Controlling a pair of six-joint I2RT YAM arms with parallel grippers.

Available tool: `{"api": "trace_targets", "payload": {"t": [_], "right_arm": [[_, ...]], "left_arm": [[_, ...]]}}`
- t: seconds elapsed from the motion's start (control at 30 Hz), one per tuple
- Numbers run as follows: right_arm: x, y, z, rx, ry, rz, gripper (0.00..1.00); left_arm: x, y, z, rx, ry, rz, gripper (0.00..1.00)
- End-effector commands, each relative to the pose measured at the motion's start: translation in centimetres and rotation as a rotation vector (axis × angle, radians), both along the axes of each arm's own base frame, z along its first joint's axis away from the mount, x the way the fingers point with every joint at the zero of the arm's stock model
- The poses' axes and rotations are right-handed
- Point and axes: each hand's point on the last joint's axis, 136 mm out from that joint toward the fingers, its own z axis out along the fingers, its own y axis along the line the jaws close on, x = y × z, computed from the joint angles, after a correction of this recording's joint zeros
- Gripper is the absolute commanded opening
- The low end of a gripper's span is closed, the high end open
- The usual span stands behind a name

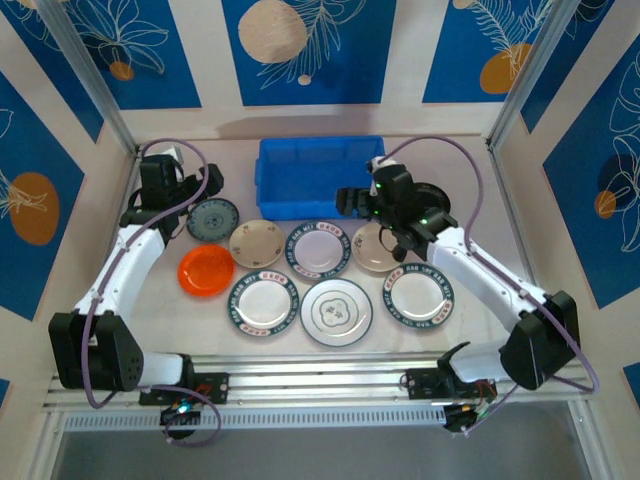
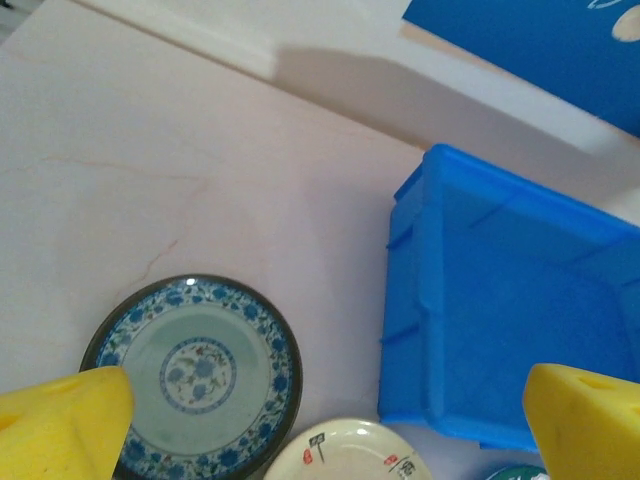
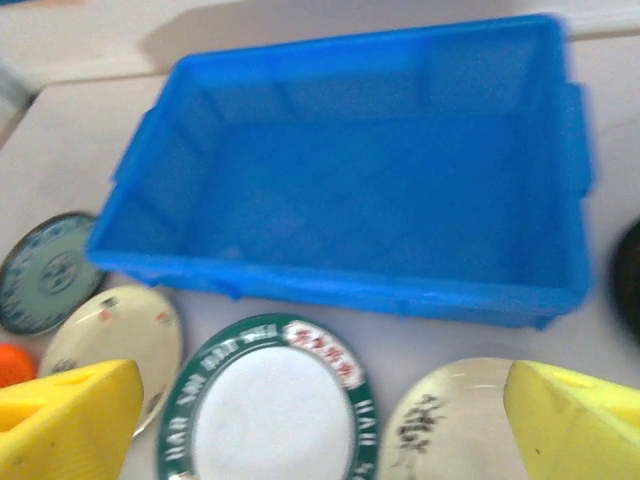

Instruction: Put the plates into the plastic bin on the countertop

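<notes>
The empty blue plastic bin (image 1: 300, 208) stands at the back middle of the countertop (image 1: 195, 325). In front of it lie several plates: teal-patterned (image 1: 212, 219), cream (image 1: 257, 243), green-rimmed (image 1: 318, 249), orange (image 1: 206, 270), and a front row (image 1: 337, 312). My left gripper (image 1: 208, 183) hovers open above the teal plate (image 2: 195, 375), left of the bin (image 2: 410, 330). My right gripper (image 1: 352, 200) hangs open and empty over a green-rimmed plate (image 3: 265, 405) and a cream plate (image 3: 450, 425), just before the bin's front wall (image 3: 330, 280).
A black plate (image 1: 437, 197) lies right of the bin, partly behind my right arm. Aluminium rails and blue floral panels close in the sides and back. Bare surface lies left of the teal plate (image 2: 150, 180).
</notes>
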Motion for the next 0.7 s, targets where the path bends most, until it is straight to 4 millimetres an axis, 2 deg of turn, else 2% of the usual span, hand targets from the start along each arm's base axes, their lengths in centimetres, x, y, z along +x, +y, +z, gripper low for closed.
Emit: {"api": "trace_targets", "payload": {"t": [0.0,0.1,0.2,0.4,0.53,0.67], "right_arm": [[-1.4,4.4,0.1,0.067,0.081,0.162,0.92],[-1.3,6.8,-0.1,0.108,0.119,0.223,0.90],[-1.1,8.4,-0.7,0.129,0.154,0.265,0.90],[-0.6,9.6,-2.3,0.113,0.209,0.292,0.90],[-0.5,9.9,-3.2,0.112,0.243,0.292,0.90],[-0.5,10.2,-3.6,0.116,0.257,0.300,0.90]], "left_arm": [[-1.0,0.8,-0.3,0.040,0.036,0.035,0.98],[-1.0,2.2,-0.7,0.132,0.057,0.070,0.93],[-0.2,3.3,-1.4,0.204,0.096,0.084,0.84],[1.5,4.8,-3.5,0.208,0.140,0.062,0.75],[1.3,7.0,-6.2,0.064,0.190,0.092,0.67],[1.0,8.2,-9.1,-0.141,0.202,0.095,0.56]]}}
